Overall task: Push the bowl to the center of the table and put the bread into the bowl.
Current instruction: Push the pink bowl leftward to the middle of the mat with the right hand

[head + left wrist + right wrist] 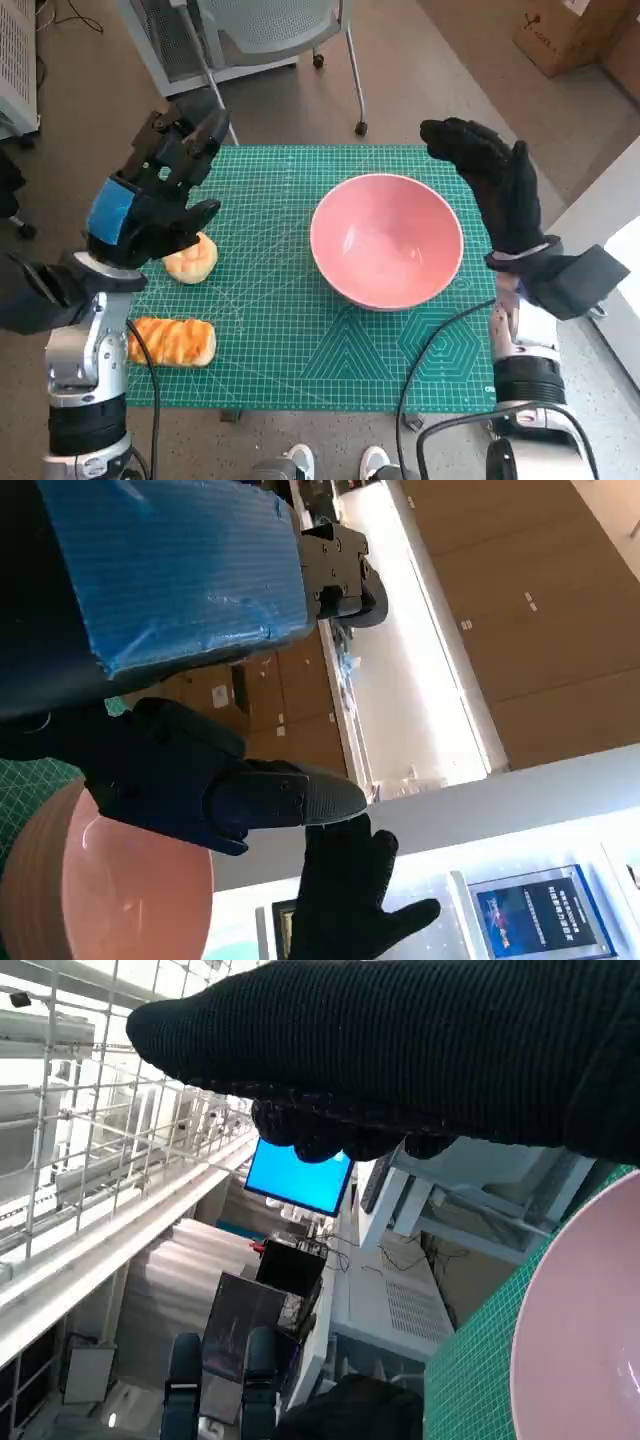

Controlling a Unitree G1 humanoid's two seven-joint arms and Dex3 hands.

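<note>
So the pink bowl (386, 241) sits on the green cutting mat (300, 340) covering the tabletop, a bit right of the mat's middle and empty inside. There are two pieces of bread over on the left side: a round bun (192, 260) and a long striped loaf (172, 341) nearer the robot, both lying on the mat and well apart from the bowl. The left hand (152, 205) hangs above the bun with fingers spread, holding nothing; it doesn't touch the bun. The right hand (490, 180) is raised just past the bowl's right rim, fingers apart, palm turned away from the bowl, nothing in it either. Behind the tabletop there's an office chair (270, 30), and a cardboard box (570, 30) on the floor.
</note>
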